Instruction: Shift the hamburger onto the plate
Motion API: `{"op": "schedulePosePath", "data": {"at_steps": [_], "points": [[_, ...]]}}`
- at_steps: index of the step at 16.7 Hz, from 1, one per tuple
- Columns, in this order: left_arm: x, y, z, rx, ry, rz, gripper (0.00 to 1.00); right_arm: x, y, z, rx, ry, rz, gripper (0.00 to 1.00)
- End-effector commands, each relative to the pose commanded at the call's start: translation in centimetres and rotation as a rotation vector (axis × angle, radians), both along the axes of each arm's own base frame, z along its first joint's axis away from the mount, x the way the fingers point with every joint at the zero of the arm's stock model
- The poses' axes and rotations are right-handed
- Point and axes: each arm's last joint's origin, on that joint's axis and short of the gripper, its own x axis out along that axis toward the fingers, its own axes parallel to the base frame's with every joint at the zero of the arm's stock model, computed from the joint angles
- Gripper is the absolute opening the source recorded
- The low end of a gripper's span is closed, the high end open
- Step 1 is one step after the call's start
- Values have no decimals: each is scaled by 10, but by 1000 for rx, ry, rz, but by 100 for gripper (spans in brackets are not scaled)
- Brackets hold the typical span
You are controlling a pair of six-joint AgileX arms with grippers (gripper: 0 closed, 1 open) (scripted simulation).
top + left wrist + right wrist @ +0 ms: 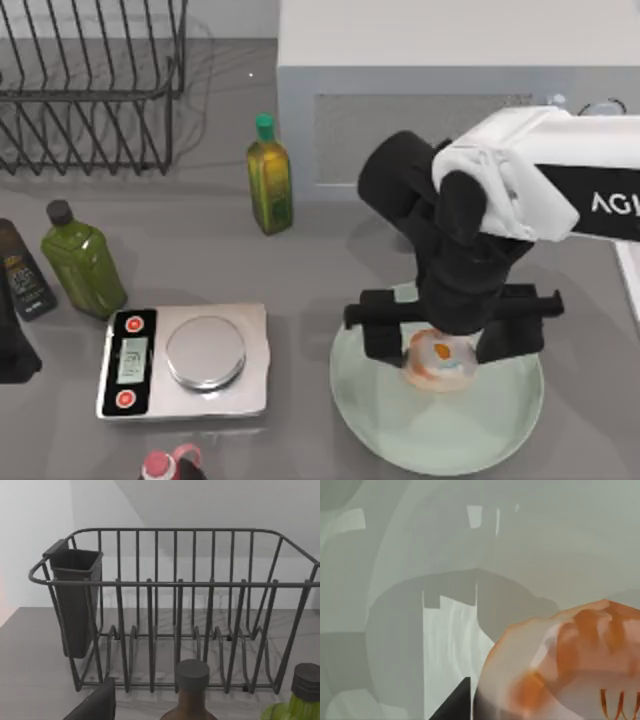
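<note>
The hamburger (438,362), a small tan-orange bun with whitish patches, lies on the far half of the pale mint-green plate (440,430) at the table's front right. It fills the near corner of the right wrist view (570,665) over the glossy plate (445,555). My right gripper (442,345) hangs straight down over the hamburger. Its black fingers (383,335) are closed on the bun, with no gap at either side. My left arm (15,350) is parked at the table's left edge.
A steel kitchen scale (185,358) stands left of the plate. Two green bottles (82,258) (269,180) and a dark bottle (22,270) stand behind it. A wire dish rack (90,85) (175,610) fills the back left. A white box (420,60) stands behind the plate. A red-capped bottle (165,466) sits at the front edge.
</note>
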Motion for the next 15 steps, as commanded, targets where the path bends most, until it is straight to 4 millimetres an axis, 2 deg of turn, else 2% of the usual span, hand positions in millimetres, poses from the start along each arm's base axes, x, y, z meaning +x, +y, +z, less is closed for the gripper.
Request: {"op": "schedulePosePath", "data": {"at_steps": [9,15], "points": [[0,0,0,0,0,0,100,0,0,0,0,0,0,98],[0,0,0,0,0,0,100,0,0,0,0,0,0,100]]}}
